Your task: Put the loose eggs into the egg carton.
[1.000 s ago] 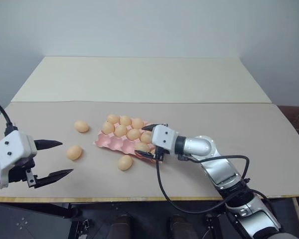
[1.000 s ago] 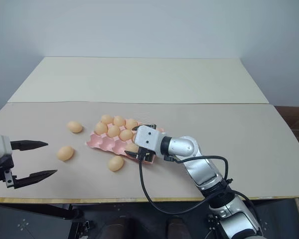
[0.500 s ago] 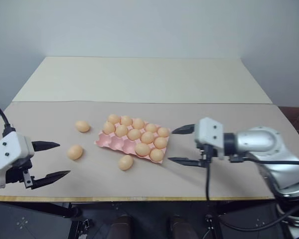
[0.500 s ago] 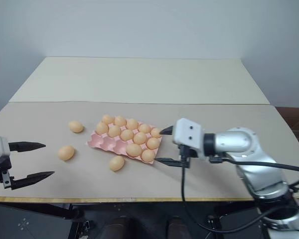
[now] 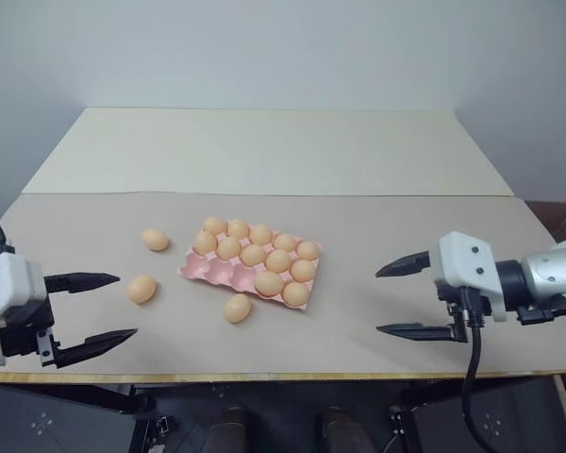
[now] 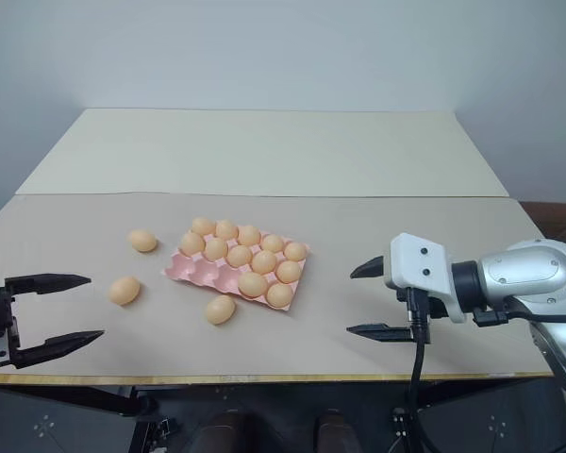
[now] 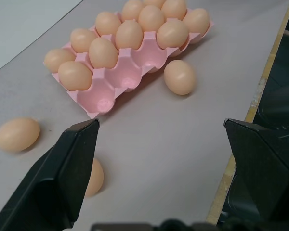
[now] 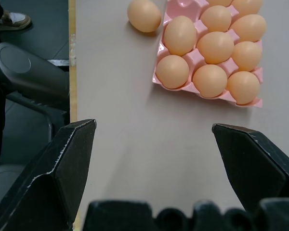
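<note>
Well along but unfinished: egg carton (image 5: 250, 265) mid-table holding twelve eggs, three near-left cups bare, three loose eggs (image 5: 237, 308) out beside it on the near and left sides, left gripper (image 5: 87, 308) and right gripper (image 5: 402, 298) both spread wide, empty

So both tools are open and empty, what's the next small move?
Probably bring the left tool forward onto the nearest egg, which lies just ahead of its open fingers. Three eggs lie loose on the table, and the carton has empty cups along its near-left side. The right tool sits farther off.
</note>
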Action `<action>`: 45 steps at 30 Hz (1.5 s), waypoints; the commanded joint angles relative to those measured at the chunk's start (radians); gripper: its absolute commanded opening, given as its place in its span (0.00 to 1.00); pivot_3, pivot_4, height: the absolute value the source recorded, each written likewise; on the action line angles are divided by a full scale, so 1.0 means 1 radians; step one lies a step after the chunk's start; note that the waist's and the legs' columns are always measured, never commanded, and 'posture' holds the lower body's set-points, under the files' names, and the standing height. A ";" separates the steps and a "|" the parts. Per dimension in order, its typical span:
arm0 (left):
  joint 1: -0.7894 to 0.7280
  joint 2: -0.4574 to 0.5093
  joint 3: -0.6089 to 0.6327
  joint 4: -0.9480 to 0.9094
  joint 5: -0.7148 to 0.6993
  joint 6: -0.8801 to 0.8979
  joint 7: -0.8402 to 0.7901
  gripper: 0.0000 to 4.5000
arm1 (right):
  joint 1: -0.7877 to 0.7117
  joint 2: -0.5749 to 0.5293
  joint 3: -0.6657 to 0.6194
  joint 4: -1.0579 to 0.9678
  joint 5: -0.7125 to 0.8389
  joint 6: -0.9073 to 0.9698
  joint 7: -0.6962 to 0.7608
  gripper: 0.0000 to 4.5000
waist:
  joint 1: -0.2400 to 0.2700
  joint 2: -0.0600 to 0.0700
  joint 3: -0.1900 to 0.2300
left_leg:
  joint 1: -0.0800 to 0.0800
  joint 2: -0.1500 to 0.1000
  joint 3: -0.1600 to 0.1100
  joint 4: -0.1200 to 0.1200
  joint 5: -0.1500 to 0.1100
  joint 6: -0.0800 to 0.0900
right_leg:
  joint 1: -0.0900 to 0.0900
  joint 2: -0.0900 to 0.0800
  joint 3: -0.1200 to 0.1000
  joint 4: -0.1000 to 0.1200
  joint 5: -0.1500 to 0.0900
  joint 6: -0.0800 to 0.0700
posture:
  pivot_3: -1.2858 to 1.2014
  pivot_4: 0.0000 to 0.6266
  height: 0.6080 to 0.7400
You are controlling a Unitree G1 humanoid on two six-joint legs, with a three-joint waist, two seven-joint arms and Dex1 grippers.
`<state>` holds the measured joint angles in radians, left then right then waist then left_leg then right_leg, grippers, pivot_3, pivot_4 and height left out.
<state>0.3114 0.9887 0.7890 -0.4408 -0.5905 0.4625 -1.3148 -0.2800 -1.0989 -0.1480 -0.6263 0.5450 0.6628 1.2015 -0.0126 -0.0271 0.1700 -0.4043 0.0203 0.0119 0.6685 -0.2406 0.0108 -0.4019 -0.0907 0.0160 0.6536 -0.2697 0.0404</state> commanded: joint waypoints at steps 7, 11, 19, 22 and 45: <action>0.029 0.016 0.027 0.017 0.010 -0.010 -0.014 1.00 | -0.186 0.228 0.282 -0.071 -0.060 0.091 -0.277 0.99 | -0.004 0.000 0.000 | 0.000 0.000 0.000 0.000 0.000 0.000 | -0.001 0.001 0.000 0.001 0.000 0.000 | 0.52 0.24 1.00; 0.024 0.029 0.014 0.037 0.017 -0.012 -0.026 1.00 | -0.275 0.385 0.458 -0.040 -0.145 0.120 -0.379 0.99 | -0.003 0.000 0.000 | -0.001 0.000 0.000 0.000 0.000 0.000 | -0.002 0.000 0.000 0.001 0.000 0.000 | 0.52 0.24 1.00; 0.056 -0.008 0.030 0.031 0.007 -0.005 -0.024 1.00 | -0.371 0.605 0.687 0.069 -0.284 0.109 -0.472 0.99 | -0.003 -0.002 -0.001 | -0.001 -0.001 -0.001 0.000 0.000 0.000 | -0.002 0.000 0.000 0.002 0.000 0.000 | 0.52 0.24 1.00; 0.073 -0.007 0.024 0.034 0.025 -0.018 -0.022 1.00 | -0.400 0.659 0.768 0.136 -0.356 0.075 -0.482 0.99 | -0.004 -0.002 -0.001 | 0.000 -0.001 -0.001 0.000 0.000 0.000 | -0.002 0.000 0.000 0.002 0.000 0.000 | 0.52 0.24 1.00; 0.088 -0.006 0.028 0.041 0.047 -0.030 0.001 1.00 | -0.435 0.780 0.949 0.317 -0.616 0.047 -0.465 0.99 | -0.008 -0.003 -0.002 | 0.000 -0.001 -0.002 0.000 0.000 -0.001 | -0.003 0.000 -0.001 0.003 0.000 -0.001 | 0.52 0.24 1.00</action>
<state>0.3988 0.9808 0.7898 -0.3970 -0.5478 0.4533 -1.3183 -0.7149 -0.3245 0.8069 -0.3018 -0.0618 0.7336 0.7253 -0.0204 -0.0298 0.1683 -0.4040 0.0189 0.0101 0.6685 -0.2403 0.0102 -0.4045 -0.0903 0.0152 0.6567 -0.2699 0.0398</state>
